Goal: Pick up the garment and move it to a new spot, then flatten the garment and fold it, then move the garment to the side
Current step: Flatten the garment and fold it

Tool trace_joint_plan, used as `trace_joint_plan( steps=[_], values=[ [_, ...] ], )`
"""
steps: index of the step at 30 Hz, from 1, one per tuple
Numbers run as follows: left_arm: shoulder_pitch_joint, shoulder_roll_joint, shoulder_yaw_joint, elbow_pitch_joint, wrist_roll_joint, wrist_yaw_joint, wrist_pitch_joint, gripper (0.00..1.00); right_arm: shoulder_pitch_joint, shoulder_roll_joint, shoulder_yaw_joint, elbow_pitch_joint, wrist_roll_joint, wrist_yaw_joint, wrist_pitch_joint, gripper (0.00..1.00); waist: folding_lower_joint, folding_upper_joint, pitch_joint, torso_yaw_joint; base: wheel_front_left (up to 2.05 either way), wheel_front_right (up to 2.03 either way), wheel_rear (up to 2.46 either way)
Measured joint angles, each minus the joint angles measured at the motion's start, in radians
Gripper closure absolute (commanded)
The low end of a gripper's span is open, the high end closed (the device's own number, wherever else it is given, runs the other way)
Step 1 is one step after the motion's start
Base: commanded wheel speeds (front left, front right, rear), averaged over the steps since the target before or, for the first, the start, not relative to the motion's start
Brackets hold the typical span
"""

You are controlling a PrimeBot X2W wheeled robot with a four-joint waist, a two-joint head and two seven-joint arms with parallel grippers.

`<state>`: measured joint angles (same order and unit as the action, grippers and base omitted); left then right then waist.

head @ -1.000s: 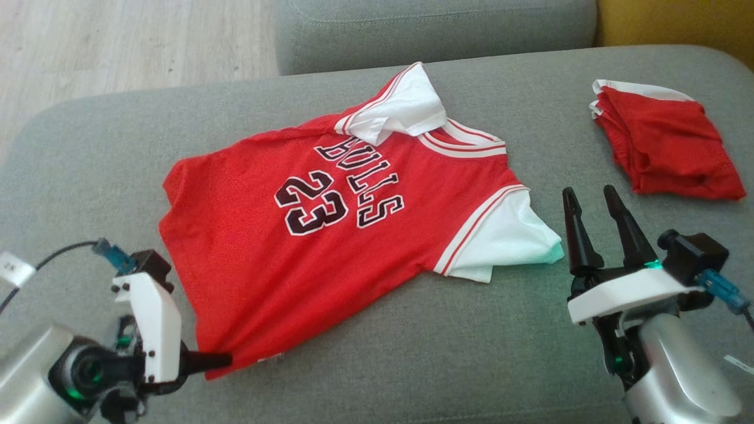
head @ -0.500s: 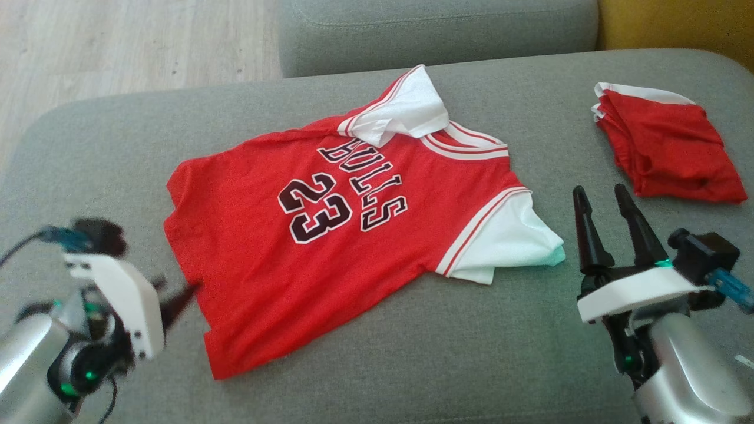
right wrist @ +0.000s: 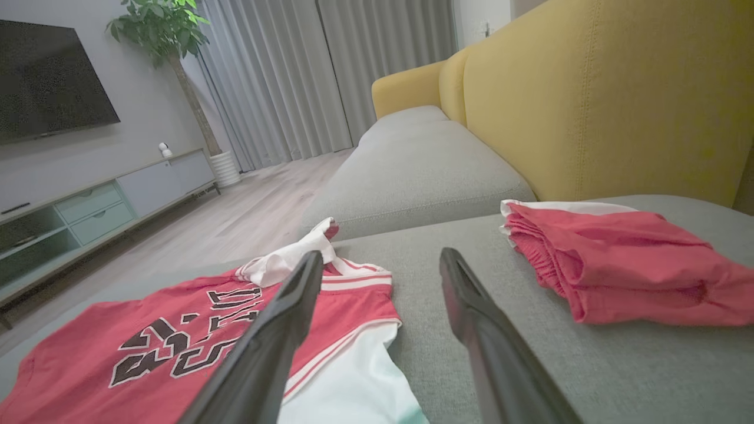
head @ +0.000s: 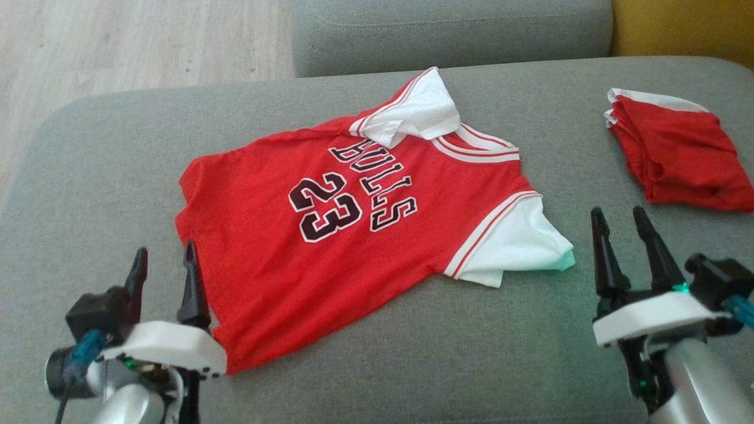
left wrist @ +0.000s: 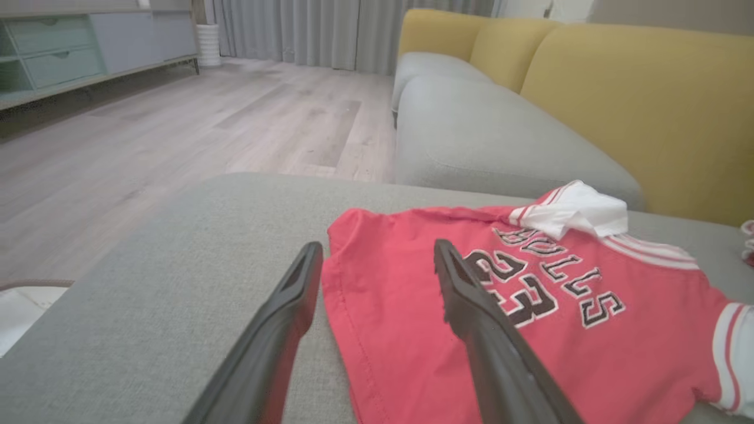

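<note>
Overhead, left gripper (head: 165,248) and right gripper (head: 617,211) gape empty, flanking jersey (head: 330,235) on cushion (head: 412,353); right wrist view adds TV (right wrist: 47,82), plant (right wrist: 159,26); red bundle (head: 677,147), probably shorts, far-right corner.

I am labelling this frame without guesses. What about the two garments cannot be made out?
- Jersey neckline, partly: head view, under its folded-over white sleeve.
- Jersey's near hem corner: head view, behind the left gripper mount.
- Folded red garment: head view, cut by the right edge.
- Jersey lettering: right wrist view, partly behind the right gripper.

Red jersey (head: 353,235), white sleeves; grey cushion (head: 412,353).
</note>
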<state>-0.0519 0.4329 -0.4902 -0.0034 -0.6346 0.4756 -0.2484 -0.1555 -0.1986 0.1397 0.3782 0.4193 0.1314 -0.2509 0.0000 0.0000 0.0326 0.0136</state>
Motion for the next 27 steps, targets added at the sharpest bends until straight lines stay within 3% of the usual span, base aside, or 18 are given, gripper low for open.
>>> trace_joint_plan(
  steps=[3,4,12,23,27],
  values=[
    [0.032,-0.074,0.067,-0.035,0.066,-0.020,-0.001,0.00,0.038,-0.001,-0.012,-0.001,0.000,0.000,0.001,0.00,0.0000,0.0000,0.001,0.003,0.00,0.00,0.00],
    [0.032,-0.074,0.067,-0.035,0.066,-0.020,-0.001,0.00,0.038,-0.001,-0.012,-0.001,0.000,0.000,0.001,0.00,0.0000,0.0000,0.001,0.003,0.00,0.00,0.00],
    [0.092,-0.188,0.172,-0.016,0.149,-0.143,-0.001,0.00,0.021,-0.015,0.023,0.009,-0.005,0.000,0.052,0.00,0.0000,0.0000,0.010,0.007,0.00,0.00,0.00],
    [0.084,-0.287,0.227,0.037,0.224,-0.248,-0.001,0.00,-0.152,-0.117,0.156,0.195,0.107,0.000,0.426,0.00,0.0000,0.0000,0.048,0.045,0.00,0.00,0.00],
    [0.078,-0.308,0.251,0.046,0.246,-0.270,-0.001,0.00,-0.185,-0.138,0.176,0.251,0.137,0.000,0.467,0.00,0.0000,0.0000,0.060,0.063,0.00,0.00,0.00]
  ],
)
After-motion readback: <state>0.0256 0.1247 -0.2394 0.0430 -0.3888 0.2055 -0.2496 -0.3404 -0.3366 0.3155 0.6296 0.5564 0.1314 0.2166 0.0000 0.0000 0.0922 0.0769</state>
